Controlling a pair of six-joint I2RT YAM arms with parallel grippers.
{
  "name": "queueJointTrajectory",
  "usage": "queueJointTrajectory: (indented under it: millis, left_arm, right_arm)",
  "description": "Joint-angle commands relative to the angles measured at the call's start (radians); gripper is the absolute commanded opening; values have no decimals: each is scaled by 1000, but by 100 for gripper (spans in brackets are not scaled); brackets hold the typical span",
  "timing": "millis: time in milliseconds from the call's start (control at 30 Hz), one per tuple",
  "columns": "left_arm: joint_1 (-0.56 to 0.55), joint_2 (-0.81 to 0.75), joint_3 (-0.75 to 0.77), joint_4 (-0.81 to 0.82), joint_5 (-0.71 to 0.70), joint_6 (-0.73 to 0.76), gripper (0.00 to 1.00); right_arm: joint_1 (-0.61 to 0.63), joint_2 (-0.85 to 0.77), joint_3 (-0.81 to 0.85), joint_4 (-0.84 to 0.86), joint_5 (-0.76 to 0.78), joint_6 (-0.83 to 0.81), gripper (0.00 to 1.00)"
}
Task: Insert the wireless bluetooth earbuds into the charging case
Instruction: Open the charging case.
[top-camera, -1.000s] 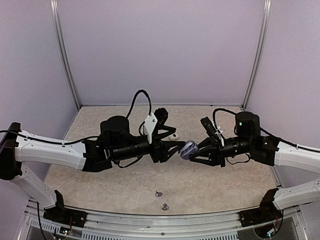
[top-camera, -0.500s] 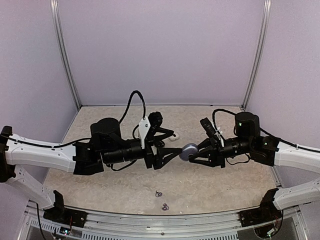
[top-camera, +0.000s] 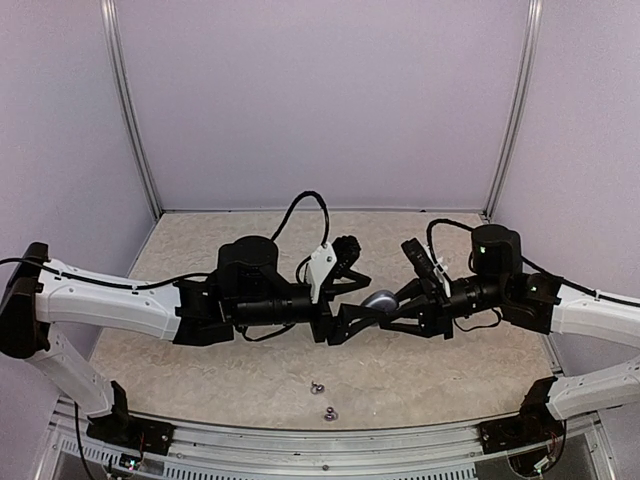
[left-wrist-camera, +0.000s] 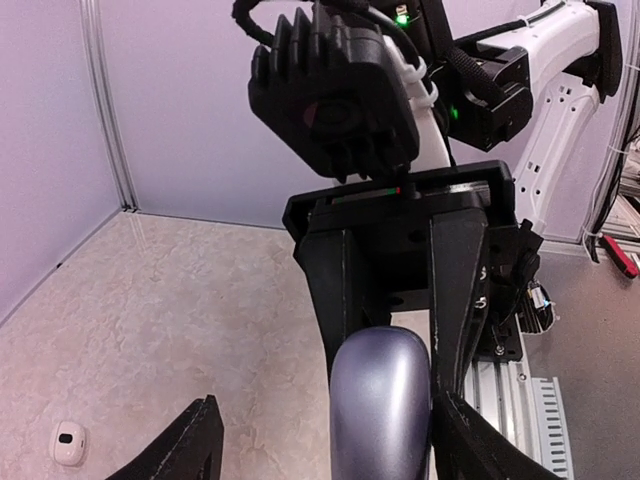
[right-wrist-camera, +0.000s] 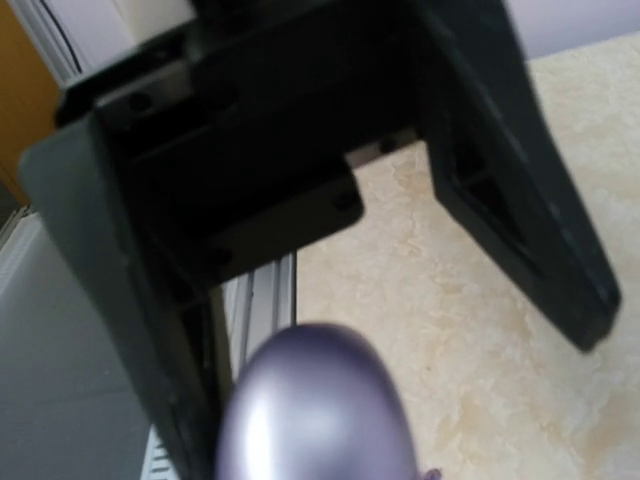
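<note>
The charging case (top-camera: 380, 300) is a glossy purple-grey pod, closed, held above the table's middle with my right gripper (top-camera: 388, 304) shut on it. In the left wrist view the charging case (left-wrist-camera: 382, 405) stands upright between the right gripper's black fingers (left-wrist-camera: 455, 290). My left gripper (top-camera: 365, 297) is open and straddles the case from the left; the case sits close to one left finger (left-wrist-camera: 470, 440), far from the other. Close up, the charging case (right-wrist-camera: 315, 410) is blurred. Two tiny silvery-grey earbuds (top-camera: 317, 387) lie loose near the front edge.
A small white object (left-wrist-camera: 68, 443) lies on the beige table (top-camera: 200, 350) behind the left arm. Purple walls enclose the table on three sides. A metal rail (top-camera: 330, 437) runs along the front edge, just past the second earbud (top-camera: 328, 413).
The left arm drew back to the left, then came right again; its open jaws now reach round the case. The right gripper kept the case almost still.
</note>
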Motion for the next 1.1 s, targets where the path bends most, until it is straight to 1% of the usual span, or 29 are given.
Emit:
queueJointTrajectory:
  millis: [0, 133, 333, 633, 833, 900, 967, 1067]
  left_arm:
    - [33, -16, -2, 24, 24, -41, 71]
    - [73, -57, -38, 55, 75, -92, 71]
    - [97, -84, -60, 71, 111, -121, 70]
    - [99, -88, -67, 75, 73, -122, 70]
    - [106, -120, -100, 88, 37, -112, 74]
    - [114, -153, -115, 68, 17, -116, 75]
    - [117, -185, -126, 6, -6, -123, 76]
    - [115, -262, -209, -86, -48, -161, 77]
  right_arm:
    - [23, -39, 31, 6, -30, -47, 10]
    - [35, -51, 31, -10, -29, -81, 9]
    - [42, -49, 38, -22, -25, -99, 8]
    - [49, -57, 40, -23, -22, -100, 7]
    - [48, -62, 16, 6, 16, -54, 6]
    - [46, -59, 4, 19, 34, -28, 5]
    - [45, -60, -9, 43, 37, -3, 6]
    - [43, -74, -22, 63, 43, 25, 6]
